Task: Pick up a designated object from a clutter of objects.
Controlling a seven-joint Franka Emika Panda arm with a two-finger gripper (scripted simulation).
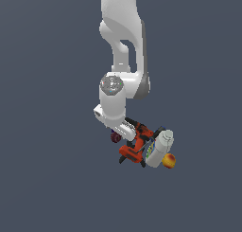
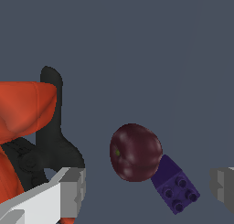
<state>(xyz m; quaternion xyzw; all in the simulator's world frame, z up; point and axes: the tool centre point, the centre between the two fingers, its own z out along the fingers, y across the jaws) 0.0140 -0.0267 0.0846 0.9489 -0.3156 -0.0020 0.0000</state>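
Plain dark grey floor all round, and nothing's picked up yet: the power drill, white bottle and orange-yellow fruit sit bunched on the exterior view's right of my arm, while the maroon plum rests on the floor touching the tiny purple cube. I'm bent down low over it, gripper spread wide with a finger on either side and no contact, so descending, closing and lifting are all left, I reckon.
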